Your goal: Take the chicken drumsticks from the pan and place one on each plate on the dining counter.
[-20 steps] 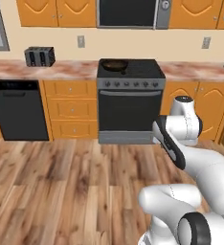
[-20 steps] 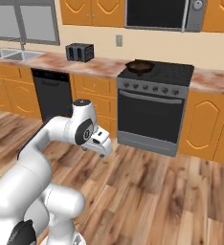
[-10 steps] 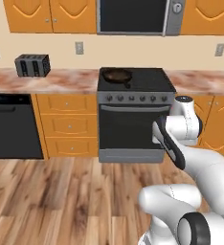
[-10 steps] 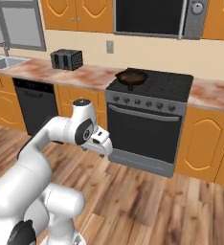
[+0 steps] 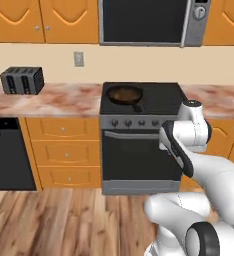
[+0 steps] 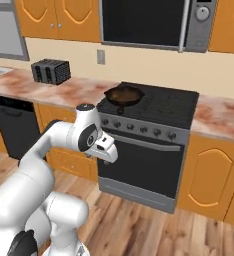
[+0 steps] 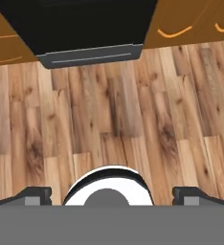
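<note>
The pan (image 5: 125, 95) sits on the left side of the black stove (image 5: 141, 145), in the upper middle of the left base view; in the right base view it is just left of centre, near the top. Its handle points toward the front edge of the stove. Something brown lies inside the pan, but it is too small to tell the drumsticks apart.

The end effector (image 7: 112, 196) is released: in the hand view its two dark fingertips (image 7: 33, 195) stand far apart at the bottom corners, with nothing between them. It looks down on the wooden floor (image 7: 123, 129), with the lower edge of the oven at the top of that frame and orange doors at the upper corners.

In the left base view the arm (image 5: 189, 150) is folded at the lower right, in front of the right part of the oven door, below the level of the stove top. In the right base view the arm is at the lower left, and its hand is in front of the left edge of the oven.

A toaster (image 5: 22, 80) stands on the marbled bench (image 5: 64, 100) at the left, well apart from the pan. A microwave (image 5: 154, 22) hangs above the stove, between orange cabinets (image 5: 44, 20). A black dishwasher (image 5: 6, 155) is at the lower left, and orange drawers (image 5: 64, 150) stand between it and the oven. A wall socket (image 5: 79, 59) is above the bench
</note>
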Motion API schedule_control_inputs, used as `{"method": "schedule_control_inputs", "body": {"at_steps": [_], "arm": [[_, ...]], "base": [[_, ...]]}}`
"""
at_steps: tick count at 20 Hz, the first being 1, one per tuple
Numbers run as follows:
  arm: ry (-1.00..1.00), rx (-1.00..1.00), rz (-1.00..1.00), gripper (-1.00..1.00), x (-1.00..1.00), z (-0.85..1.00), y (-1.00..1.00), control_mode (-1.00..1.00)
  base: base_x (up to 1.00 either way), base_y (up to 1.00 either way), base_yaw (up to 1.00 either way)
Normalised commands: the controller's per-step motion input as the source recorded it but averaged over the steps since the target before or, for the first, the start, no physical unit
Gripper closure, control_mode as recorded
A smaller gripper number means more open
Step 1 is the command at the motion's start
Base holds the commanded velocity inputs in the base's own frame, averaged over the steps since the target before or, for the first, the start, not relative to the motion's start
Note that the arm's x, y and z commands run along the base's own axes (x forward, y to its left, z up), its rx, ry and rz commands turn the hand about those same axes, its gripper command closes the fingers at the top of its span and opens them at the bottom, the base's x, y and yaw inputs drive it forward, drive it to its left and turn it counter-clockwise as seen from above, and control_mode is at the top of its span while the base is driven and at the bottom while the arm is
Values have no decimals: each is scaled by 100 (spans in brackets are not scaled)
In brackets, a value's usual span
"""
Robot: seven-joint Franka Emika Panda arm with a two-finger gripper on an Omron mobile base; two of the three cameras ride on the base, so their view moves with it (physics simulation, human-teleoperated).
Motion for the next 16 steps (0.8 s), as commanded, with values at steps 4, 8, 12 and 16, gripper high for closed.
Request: {"method": "schedule_control_inputs", "body": {"at_steps": [4,8,12,16], "arm": [[0,0,0,-100,0,0,0,100],[0,0,0,-100,0,0,0,100],[0,0,0,-100,0,0,0,100],[0,0,0,-100,0,0,0,100]], "base": [[100,3,1],[96,12,18],[88,21,35],[83,13,28]]}}
